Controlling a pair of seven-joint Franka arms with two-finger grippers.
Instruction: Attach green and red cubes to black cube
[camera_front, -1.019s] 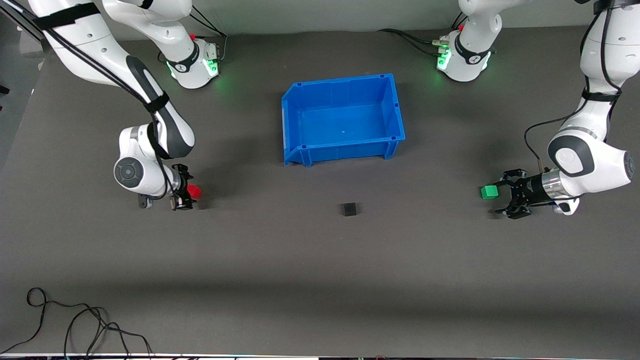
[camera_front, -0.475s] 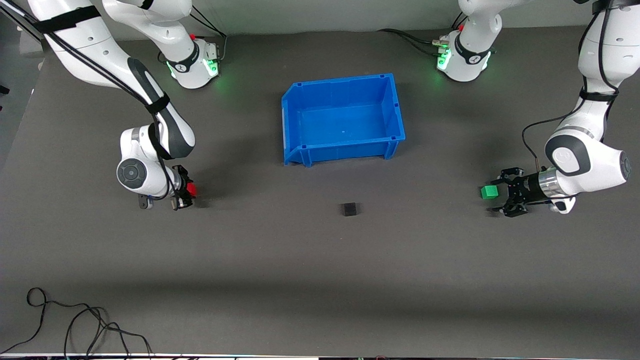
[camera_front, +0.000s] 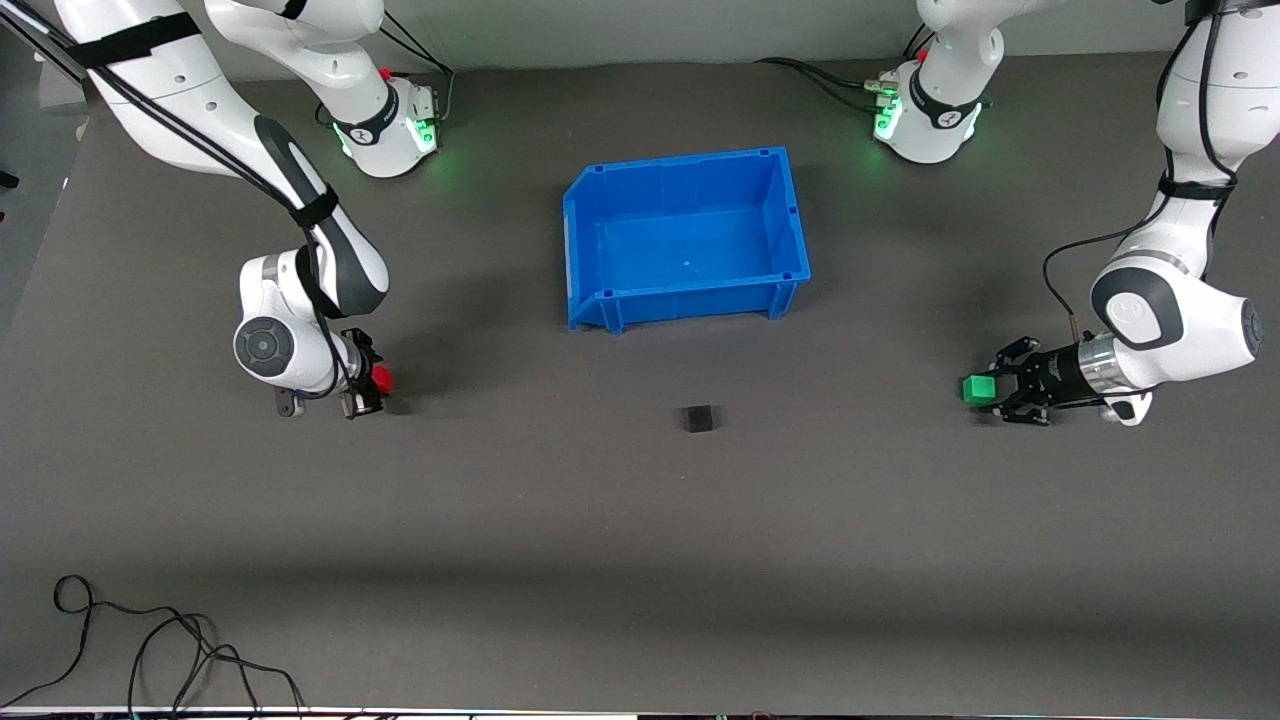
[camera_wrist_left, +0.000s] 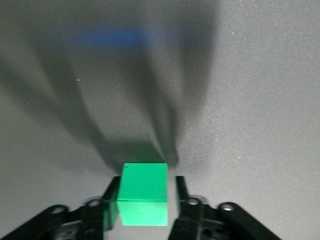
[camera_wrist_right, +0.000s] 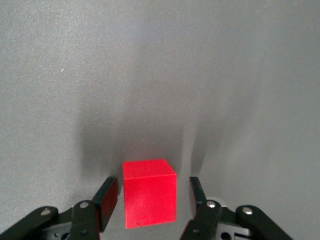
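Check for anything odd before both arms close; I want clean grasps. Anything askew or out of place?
Nothing stands out. The green cube sits squarely between the left gripper fingers, the red cube between the right gripper fingers, both grippers open.

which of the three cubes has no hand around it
The black cube. It sits alone on the mat in front of the blue bin, while the red cube and green cube each sit between a hand's fingers.
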